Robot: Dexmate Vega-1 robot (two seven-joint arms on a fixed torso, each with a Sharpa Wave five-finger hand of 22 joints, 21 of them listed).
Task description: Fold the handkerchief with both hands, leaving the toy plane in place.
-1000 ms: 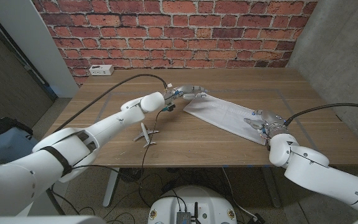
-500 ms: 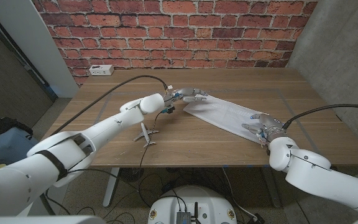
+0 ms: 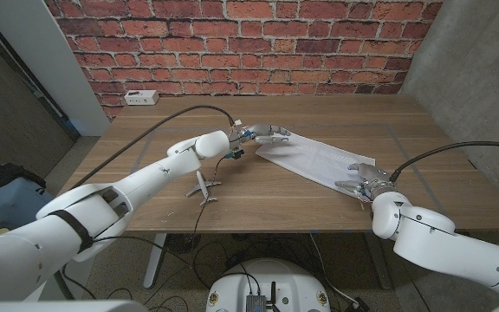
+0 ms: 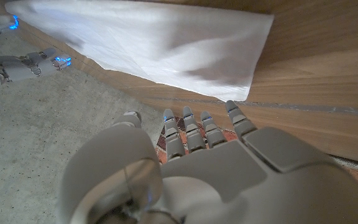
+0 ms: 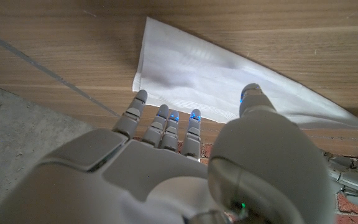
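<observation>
Cloth: the thin white fabric handkerchief (image 3: 312, 159) lies flat mid-table; I judge it light, limp, best pinched at corners.
Left hand (image 3: 268, 133): fingers spread, empty, at its far corner.
Right hand (image 3: 359, 178): fingers apart, empty, at its near edge.
Plane: the small white toy plane (image 3: 204, 187) stands apart.

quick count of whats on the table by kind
handkerchief: 1
toy plane: 1
white box: 1
robot hands at the cloth: 2, left hand and right hand
total: 5
</observation>
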